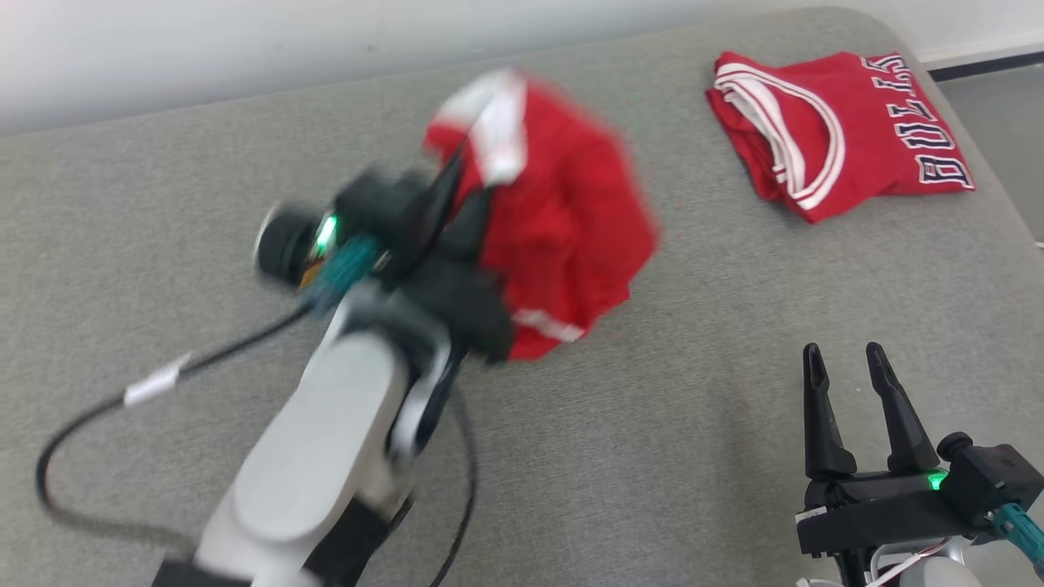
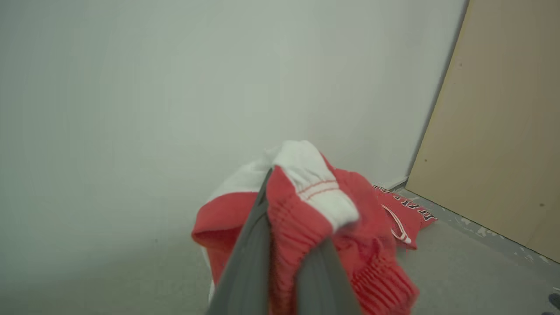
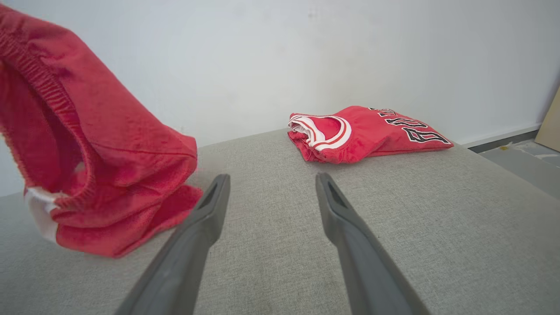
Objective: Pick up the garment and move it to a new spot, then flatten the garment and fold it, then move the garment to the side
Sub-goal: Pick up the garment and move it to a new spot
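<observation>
The left gripper (image 1: 461, 175) sits left of centre in the head view, blurred, at the end of a pale forearm (image 1: 326, 440) that rises from the bottom edge. Its jaws are clamped narrow on the garment (image 1: 563, 220), a pair of red shorts with white trim. In the left wrist view the two dark fingers pinch a gathered elastic band of red cloth between them, with a white strip draped over the tips.

The garment hangs bunched from this grip at the upper centre of the head view, above the grey padded surface (image 1: 693, 424). In the right wrist view it occupies the left side of the frame. Its lowest fold lies at or just above the surface, and contact cannot be confirmed.

The right gripper (image 1: 844, 352) is at the lower right of the head view. Its jaws stand wide, nothing is between them, and the fingers point up the frame.

A second red item, a folded jersey (image 1: 840, 130) with white edging and dark lettering, lies flat at the upper right, well apart from both grippers.

A black cable (image 1: 81, 424) loops across the lower left of the surface.
</observation>
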`<state>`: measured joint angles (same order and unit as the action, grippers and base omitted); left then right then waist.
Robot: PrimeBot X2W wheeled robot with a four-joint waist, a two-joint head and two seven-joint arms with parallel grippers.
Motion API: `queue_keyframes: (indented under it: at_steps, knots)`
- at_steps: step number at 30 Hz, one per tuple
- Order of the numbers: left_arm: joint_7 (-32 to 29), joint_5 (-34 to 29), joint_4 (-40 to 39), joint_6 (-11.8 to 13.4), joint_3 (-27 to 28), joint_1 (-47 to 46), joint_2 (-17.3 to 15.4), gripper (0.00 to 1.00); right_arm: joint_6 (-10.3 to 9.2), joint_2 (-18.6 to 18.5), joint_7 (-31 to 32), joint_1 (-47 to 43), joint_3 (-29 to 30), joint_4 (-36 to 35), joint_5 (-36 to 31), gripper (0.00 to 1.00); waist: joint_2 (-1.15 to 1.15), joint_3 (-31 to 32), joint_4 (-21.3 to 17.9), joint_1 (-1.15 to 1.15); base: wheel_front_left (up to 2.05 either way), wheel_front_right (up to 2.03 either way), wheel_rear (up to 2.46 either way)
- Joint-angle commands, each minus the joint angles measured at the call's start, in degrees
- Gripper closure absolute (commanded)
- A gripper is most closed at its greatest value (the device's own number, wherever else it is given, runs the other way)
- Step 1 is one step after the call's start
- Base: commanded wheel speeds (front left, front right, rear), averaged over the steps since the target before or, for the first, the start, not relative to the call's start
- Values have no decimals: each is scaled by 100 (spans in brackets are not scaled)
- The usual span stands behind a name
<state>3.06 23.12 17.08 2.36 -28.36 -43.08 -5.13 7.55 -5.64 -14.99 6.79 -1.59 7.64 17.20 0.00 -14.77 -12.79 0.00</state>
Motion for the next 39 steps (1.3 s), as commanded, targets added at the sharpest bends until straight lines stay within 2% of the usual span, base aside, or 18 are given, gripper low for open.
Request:
queue_keyframes:
  at_steps: [1, 10, 11, 13, 20, 29, 39]
  knots:
    - [61, 12, 15, 27, 41, 134, -60, 100, -15, -35, -19, -6, 2, -19, -20, 0, 0, -23, 55, 0, 0, 0, 0]
    - [554, 399, 665, 106, 414, 1404, -496, 100, -15, -117, 70, -27, 4, -33, -52, 0, 0, -9, 188, 0, 0, 0, 0]
    - [613, 426, 731, 109, 448, 1451, -512, 75, -15, -125, 77, -39, -5, -40, -60, 0, 0, 3, 205, 0, 0, 0, 0]
    - [710, 415, 879, 101, 453, 1550, -570, 0, -15, -134, 111, -56, -5, -53, -62, 0, 0, 42, 255, 0, 0, 0, 0]
    - [1015, 316, 904, 22, 333, 1768, -524, 0, -15, -138, 170, -173, 24, -114, -66, 0, 0, 246, 523, 0, 0, 0, 0]
    - [1190, 41, 121, 138, 134, 2398, -475, 0, -16, -110, 248, -451, 128, -158, -80, 0, 0, 569, 879, 0, 0, 0, 0]
    - [1213, -108, -926, 505, 642, 3073, -968, 0, -16, -152, 354, -695, 278, -322, -123, 0, 0, 1015, 1196, 0, 0, 0, 0]
